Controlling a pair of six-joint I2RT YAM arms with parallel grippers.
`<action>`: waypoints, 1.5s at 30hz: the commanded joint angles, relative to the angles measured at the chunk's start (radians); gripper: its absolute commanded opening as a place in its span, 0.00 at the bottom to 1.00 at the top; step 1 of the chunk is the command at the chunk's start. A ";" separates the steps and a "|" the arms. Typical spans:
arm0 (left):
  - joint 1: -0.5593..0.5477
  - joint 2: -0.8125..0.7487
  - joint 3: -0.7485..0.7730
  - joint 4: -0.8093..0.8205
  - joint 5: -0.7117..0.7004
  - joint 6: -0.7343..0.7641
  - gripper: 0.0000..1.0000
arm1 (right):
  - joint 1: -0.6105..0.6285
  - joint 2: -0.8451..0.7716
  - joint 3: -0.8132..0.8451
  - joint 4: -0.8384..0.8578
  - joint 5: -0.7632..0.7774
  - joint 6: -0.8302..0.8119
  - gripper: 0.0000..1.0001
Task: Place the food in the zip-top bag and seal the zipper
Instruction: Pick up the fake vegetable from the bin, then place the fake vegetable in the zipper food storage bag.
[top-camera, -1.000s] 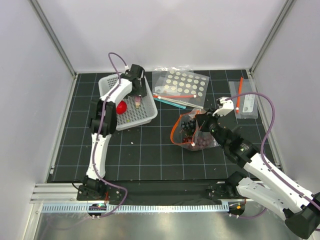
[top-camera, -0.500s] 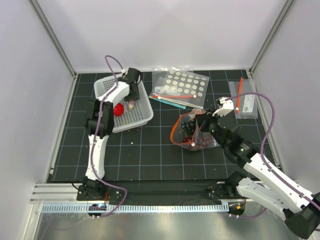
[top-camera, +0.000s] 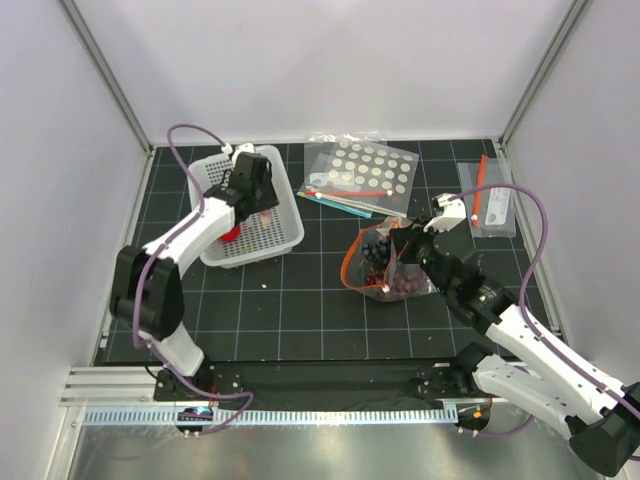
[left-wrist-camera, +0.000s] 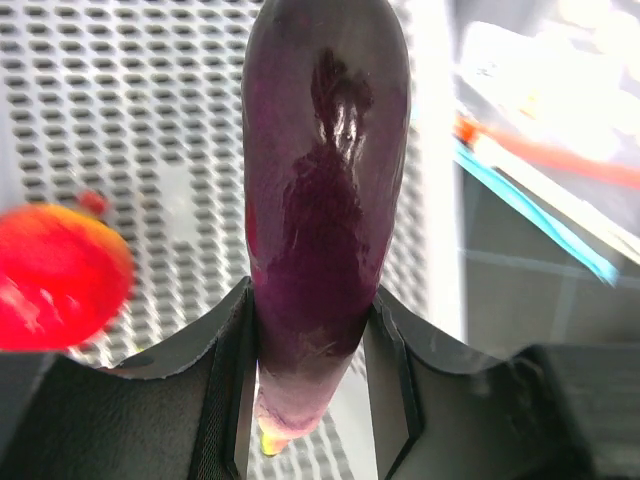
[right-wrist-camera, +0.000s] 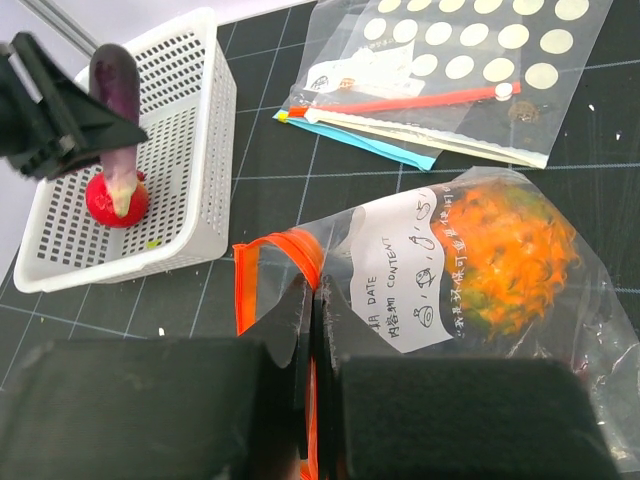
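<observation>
My left gripper is shut on a glossy dark purple toy eggplant with a pale tip, held over the white basket. It also shows in the right wrist view. The red-yellow apple lies in the basket below it. My right gripper is shut on the red-orange zipper of the clear zip-top bag, holding its mouth up and open. The orange pineapple and the dark grape bunch are inside the bag. In the top view the right gripper is at the bag's rim.
The larger clear bag with white dots lies behind the zip-top bag on flat blue and white sheets. A small clear labelled bag lies at the far right. Cage posts and walls surround the black gridded mat.
My left arm has swung its elbow down and left, and its gripper has risen from the basket floor with the eggplant. The basket has shifted a little left. The right arm has not moved.
</observation>
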 joint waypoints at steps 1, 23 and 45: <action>-0.070 -0.155 -0.109 0.075 0.003 -0.057 0.06 | 0.004 -0.004 0.008 0.077 0.008 0.000 0.01; -0.757 -0.397 -0.208 -0.061 0.258 -0.041 0.09 | 0.004 0.013 0.013 0.086 -0.024 -0.020 0.01; -0.646 0.077 0.305 -0.369 0.051 0.137 0.05 | 0.004 -0.045 -0.018 0.115 -0.085 -0.029 0.01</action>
